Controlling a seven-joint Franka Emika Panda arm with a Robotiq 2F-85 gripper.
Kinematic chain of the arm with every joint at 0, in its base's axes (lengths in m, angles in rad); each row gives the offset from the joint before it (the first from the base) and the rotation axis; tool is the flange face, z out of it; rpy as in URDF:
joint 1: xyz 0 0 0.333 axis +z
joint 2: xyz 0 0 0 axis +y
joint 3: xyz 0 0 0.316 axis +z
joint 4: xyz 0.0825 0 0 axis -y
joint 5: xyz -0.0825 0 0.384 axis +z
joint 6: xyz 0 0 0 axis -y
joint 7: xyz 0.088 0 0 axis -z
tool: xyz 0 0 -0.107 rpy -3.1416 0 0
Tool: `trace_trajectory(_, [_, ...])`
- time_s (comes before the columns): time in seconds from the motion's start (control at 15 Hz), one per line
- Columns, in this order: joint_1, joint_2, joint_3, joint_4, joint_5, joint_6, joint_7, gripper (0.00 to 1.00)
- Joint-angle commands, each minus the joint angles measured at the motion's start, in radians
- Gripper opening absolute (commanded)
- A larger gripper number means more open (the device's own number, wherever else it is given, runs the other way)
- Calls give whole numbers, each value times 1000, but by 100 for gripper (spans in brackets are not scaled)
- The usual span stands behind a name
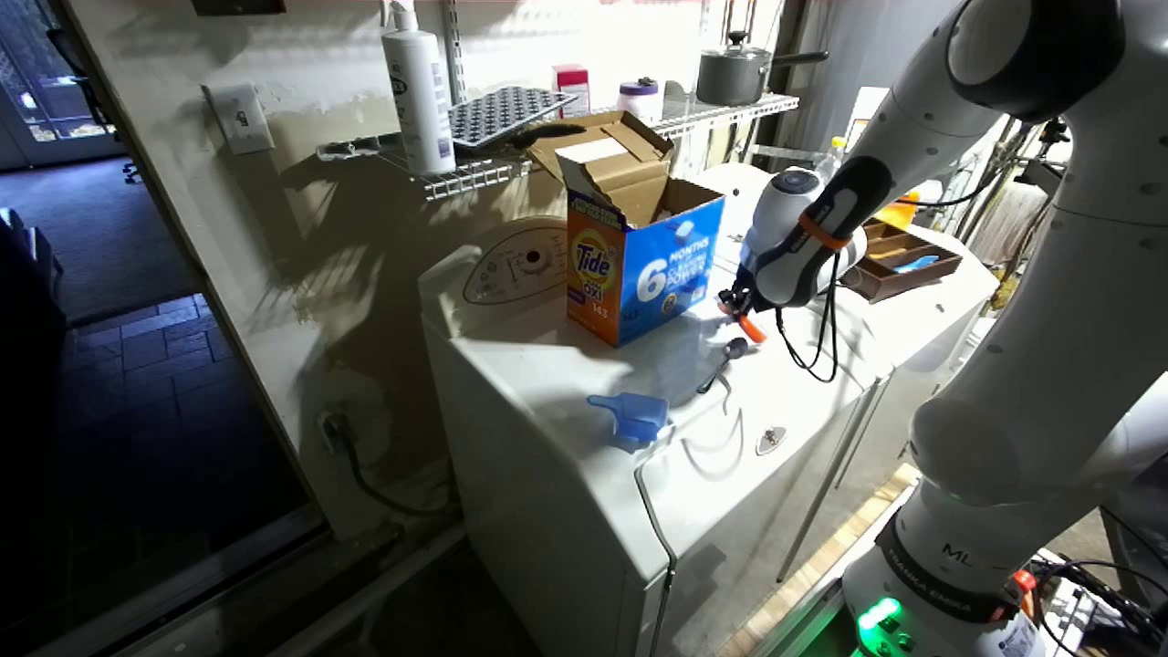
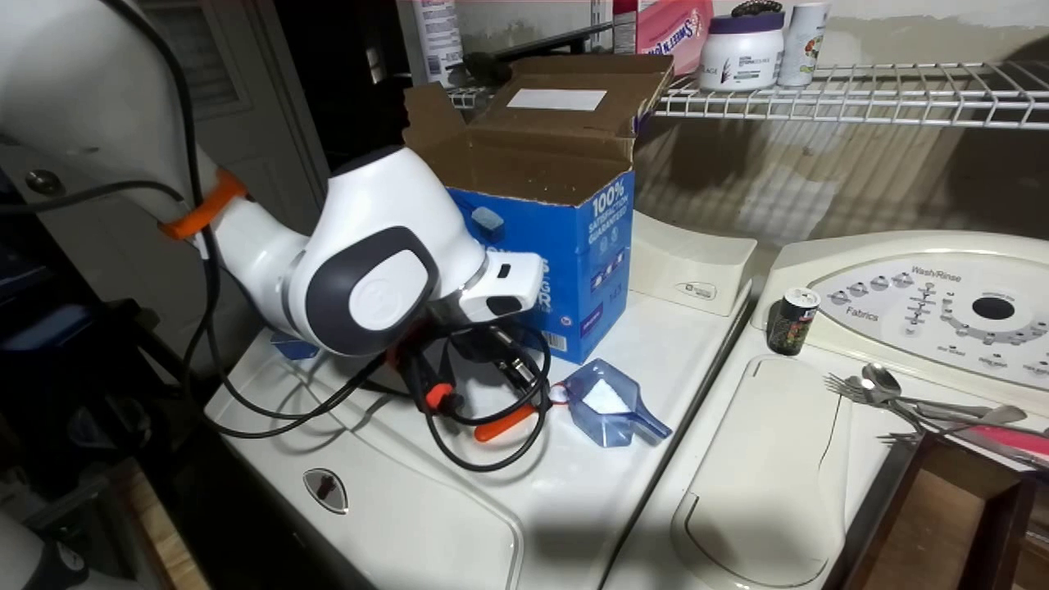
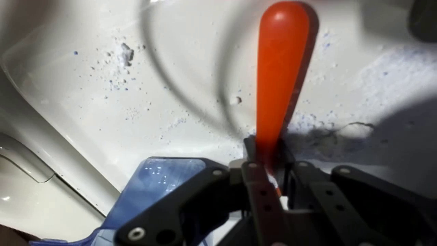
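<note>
The white machine top [image 2: 565,492] adjoins the washer [image 2: 758,459], whose panel reads "Wash/Rinse" and "Fabrics" in an exterior view. Toward the top's rear edge stands the Tide box [image 1: 648,274], lettered "6 MONTHS" and, on one end, "100% SATISFACTION GUARANTEED". Just in front of it is the gripper [image 3: 268,155]; a blue scoop [image 2: 606,406] of white powder narrows the room toward the washer-side edge. The gripper is clamped on the orange utensil [image 3: 281,68], handle toward the front edge. Blue grains [image 3: 117,85] show only in the wrist view.
</note>
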Motion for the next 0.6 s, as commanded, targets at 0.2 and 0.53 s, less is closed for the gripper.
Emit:
trace_trajectory(0.2, [18, -102, 11, 16, -13, -150, -27, 4])
trace_trajectory(0.53, [72, -180, -19, 19, -17, -234, -38, 4])
